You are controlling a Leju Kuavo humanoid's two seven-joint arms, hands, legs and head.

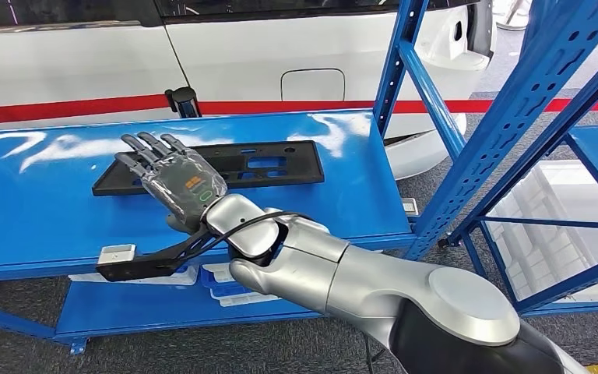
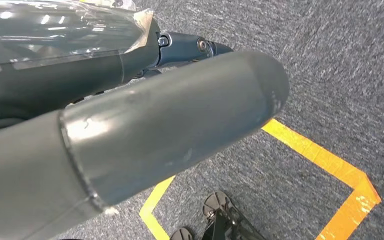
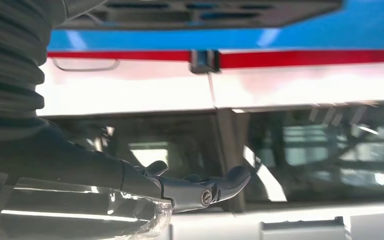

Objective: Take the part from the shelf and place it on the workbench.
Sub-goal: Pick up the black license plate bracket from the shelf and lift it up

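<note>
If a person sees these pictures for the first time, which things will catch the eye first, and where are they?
First comes the silver right arm reaching across the middle of the head view, its right hand above the black part, fingers spread and holding nothing. The flat black part lies on the glossy blue workbench. Behind the bench stands a white car behind a red barrier belt, and a blue shelf frame rises at the right.
</note>
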